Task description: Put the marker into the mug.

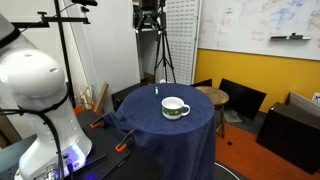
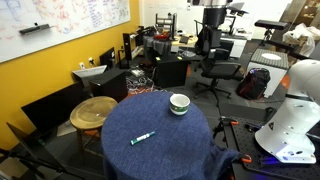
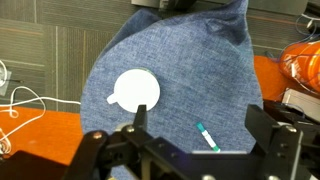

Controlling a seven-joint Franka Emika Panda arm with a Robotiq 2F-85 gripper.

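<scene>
The mug (image 2: 179,103) is a low white cup with a dark green band. It stands on a round table draped in blue cloth (image 2: 175,145). It also shows in an exterior view (image 1: 176,108), and from above as a white disc in the wrist view (image 3: 135,90). The marker (image 2: 143,137) is a thin whitish stick with teal ends. It lies flat on the cloth about a mug-width away from the mug, as the wrist view (image 3: 208,136) also shows. My gripper (image 3: 203,125) is open and empty, high above the table, with the marker between its fingers in that view.
A round wooden stool (image 2: 93,112) stands beside the table. Black screens (image 2: 60,110) line the yellow wall. A camera tripod (image 1: 160,50) stands behind the table. The white robot base (image 1: 35,100) sits beside the table. Orange clamps (image 1: 122,148) lie on the robot's black mounting plate.
</scene>
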